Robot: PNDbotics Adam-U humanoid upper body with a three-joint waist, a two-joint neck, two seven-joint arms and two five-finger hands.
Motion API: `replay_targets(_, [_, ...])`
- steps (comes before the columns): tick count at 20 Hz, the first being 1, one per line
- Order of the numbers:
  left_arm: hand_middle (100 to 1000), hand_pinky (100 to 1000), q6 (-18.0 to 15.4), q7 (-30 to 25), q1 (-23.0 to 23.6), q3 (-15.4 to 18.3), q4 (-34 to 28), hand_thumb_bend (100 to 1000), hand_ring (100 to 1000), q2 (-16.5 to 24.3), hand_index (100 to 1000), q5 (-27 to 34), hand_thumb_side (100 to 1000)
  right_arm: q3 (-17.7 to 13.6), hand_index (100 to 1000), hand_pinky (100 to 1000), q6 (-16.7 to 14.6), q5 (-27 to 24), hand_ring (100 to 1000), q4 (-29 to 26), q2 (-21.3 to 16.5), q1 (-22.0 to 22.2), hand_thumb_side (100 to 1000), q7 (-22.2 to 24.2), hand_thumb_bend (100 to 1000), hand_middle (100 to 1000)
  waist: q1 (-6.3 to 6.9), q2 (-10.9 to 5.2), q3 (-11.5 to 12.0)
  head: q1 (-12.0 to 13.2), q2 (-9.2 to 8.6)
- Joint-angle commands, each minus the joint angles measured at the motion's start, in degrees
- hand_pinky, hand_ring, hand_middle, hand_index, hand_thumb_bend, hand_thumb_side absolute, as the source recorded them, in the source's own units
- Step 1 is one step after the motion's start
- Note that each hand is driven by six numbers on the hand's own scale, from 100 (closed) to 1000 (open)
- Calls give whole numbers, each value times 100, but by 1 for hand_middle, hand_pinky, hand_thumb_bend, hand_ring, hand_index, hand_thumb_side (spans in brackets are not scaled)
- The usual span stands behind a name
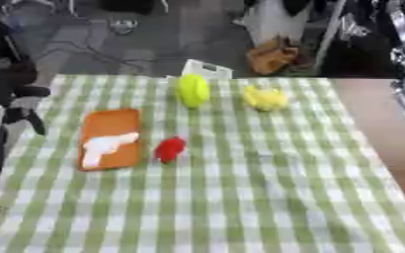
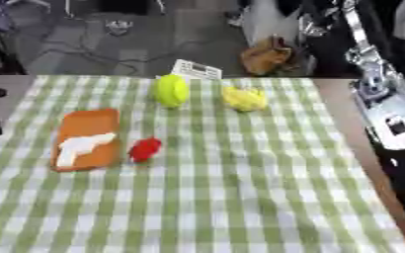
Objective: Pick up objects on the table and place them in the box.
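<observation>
Nothing looked boxed yet — the green object (image 1: 193,90), the yellow object (image 1: 265,98) and the red object (image 1: 170,149) all lay on the checked table (image 1: 266,197), the red one just beside an orange tray (image 1: 111,138) holding a white shape. Neither robot hand could be made out, so no grip could be judged.

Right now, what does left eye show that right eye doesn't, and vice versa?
The left eye view shows more of the black left arm at its left edge; its hand cannot be made out. The right eye view shows more of the silver-white right arm running down its right edge; no hand can be made out there. Both share the green checked cloth, the orange tray with a white object on it, the red object beside the tray, the green object and the yellow object.
</observation>
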Motion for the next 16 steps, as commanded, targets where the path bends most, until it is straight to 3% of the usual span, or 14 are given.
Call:
replay_targets(1, [832, 320, -3, -11, -38, 15, -117, 100, 701, 48, 795, -4, 924, -38, 831, 543, -3, -10, 704, -43, -151, -75, 482, 11, 100, 813, 40, -165, -5, -1, -54])
replay_targets(11, [832, 319, -1, -13, -38, 14, -119, 100, 700, 51, 795, -10, 925, -26, 832, 545, 4, 12, 706, -19, -171, -89, 485, 50, 100, 812, 37, -167, 5, -8, -56])
replay_targets(16, [832, 318, -2, -27, -39, 2, -115, 100, 698, 53, 795, -10, 926, 264, 841, 575, 87, 346, 733, 466, -396, -240, 503, 445, 100, 827, 24, -155, 33, -40, -63])
